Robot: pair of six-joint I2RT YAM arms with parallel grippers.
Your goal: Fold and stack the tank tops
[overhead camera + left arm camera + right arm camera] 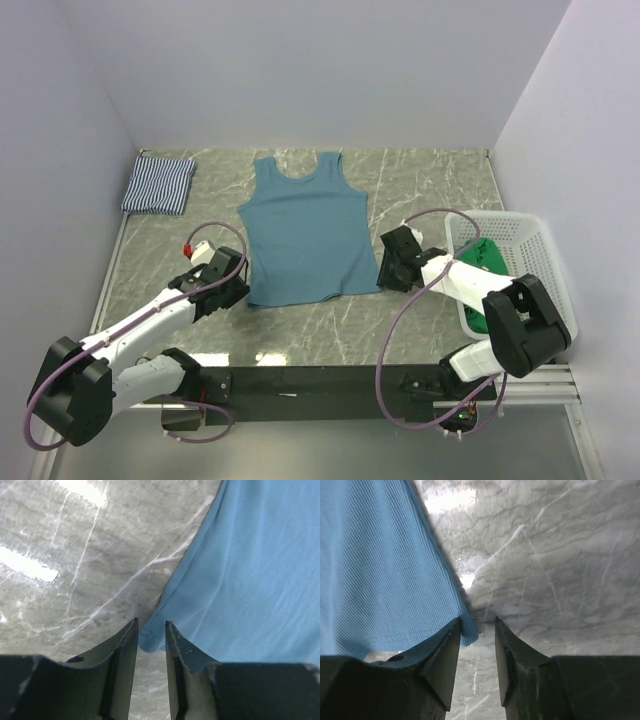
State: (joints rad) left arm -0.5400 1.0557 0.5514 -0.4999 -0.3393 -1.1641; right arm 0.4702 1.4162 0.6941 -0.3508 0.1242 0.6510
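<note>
The teal-blue tank top (305,235) lies flat in the middle of the table, neckline toward the back wall. My left gripper (243,291) sits low at its bottom-left hem corner. In the left wrist view the jaws (151,625) stand narrowly apart, with that corner of the teal top (250,570) between the tips. My right gripper (386,268) is at the bottom-right hem corner. There the jaws (477,622) are apart, and the teal top (375,570) reaches just inside the left finger. The striped tank top (158,184) lies folded at the back left. The green tank top (487,255) is in the basket.
A white mesh basket (530,235) stands at the table's right edge, just behind the right arm. Walls close in the table on the left, back and right. Bare marble shows in front of the teal top's hem.
</note>
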